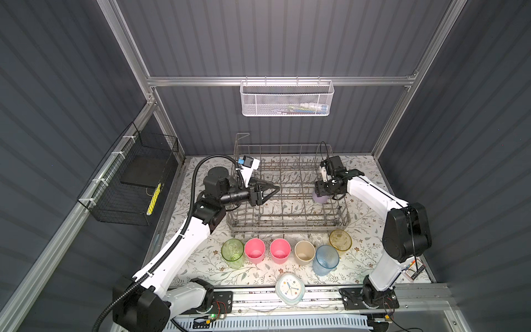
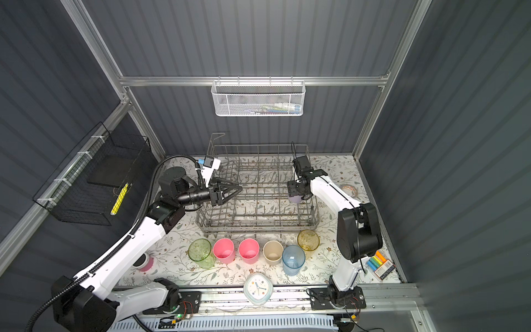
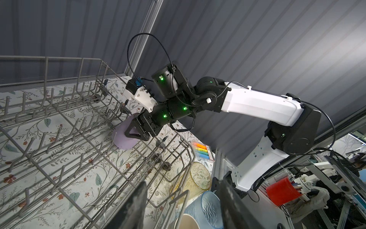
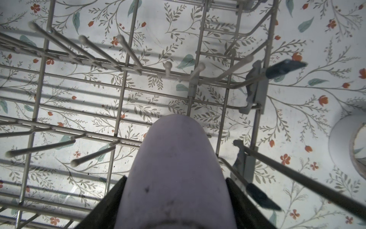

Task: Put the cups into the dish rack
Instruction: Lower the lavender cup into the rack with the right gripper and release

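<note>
The grey wire dish rack (image 1: pixel 287 222) (image 2: pixel 258 227) stands at the back of the table. My right gripper (image 1: pixel 320 193) (image 4: pixel 174 198) is shut on a lavender cup (image 1: pixel 319 198) (image 2: pixel 295 199) (image 3: pixel 124 138) (image 4: pixel 174 158), held tilted among the tines at the rack's right side. My left gripper (image 1: pixel 276 188) (image 3: pixel 182 206) hangs open and empty over the rack's left part. In front of the rack stand green (image 1: pixel 232 253), pink (image 1: pixel 255 250), pink (image 1: pixel 280 250), beige (image 1: pixel 304 253), blue (image 1: pixel 325 260) and yellow (image 1: pixel 340 240) cups.
A clock (image 1: pixel 288 287) lies at the front edge. A pink cylinder with a black top (image 2: pixel 145 263) sits front left, a marker pack (image 2: pixel 380 263) front right, a tape roll (image 2: pixel 349 189) right of the rack. A white mesh basket (image 1: pixel 286 97) and a black wire basket (image 1: pixel 129 184) hang on the walls.
</note>
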Action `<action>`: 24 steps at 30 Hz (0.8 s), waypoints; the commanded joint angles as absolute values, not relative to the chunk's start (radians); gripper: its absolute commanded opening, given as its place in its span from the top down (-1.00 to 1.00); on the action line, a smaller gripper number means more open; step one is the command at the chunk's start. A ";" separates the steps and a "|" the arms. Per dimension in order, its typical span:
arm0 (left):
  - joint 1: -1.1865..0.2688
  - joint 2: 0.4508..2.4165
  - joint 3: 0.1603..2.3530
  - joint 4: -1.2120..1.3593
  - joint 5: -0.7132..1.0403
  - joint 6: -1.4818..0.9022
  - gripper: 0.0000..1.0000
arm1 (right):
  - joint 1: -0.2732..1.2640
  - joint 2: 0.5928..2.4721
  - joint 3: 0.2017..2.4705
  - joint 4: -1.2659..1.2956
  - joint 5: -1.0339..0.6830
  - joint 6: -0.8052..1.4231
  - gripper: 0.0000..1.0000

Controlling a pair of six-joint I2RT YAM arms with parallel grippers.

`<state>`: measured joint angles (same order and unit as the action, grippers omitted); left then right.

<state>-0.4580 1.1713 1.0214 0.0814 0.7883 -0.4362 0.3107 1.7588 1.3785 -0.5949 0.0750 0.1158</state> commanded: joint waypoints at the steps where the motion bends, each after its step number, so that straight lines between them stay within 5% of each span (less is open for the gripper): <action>1: -0.464 1.143 1.008 0.071 0.790 -0.413 -0.17 | 0.314 1.767 1.399 -0.597 0.092 0.128 -0.26; 10: -0.464 1.134 0.999 0.068 0.788 -0.411 -0.17 | 0.315 1.753 1.398 -0.600 0.097 0.140 -0.86; 24: -0.465 1.122 0.984 0.078 0.785 -0.415 -0.17 | 0.316 1.476 1.388 -0.565 0.053 0.159 -0.95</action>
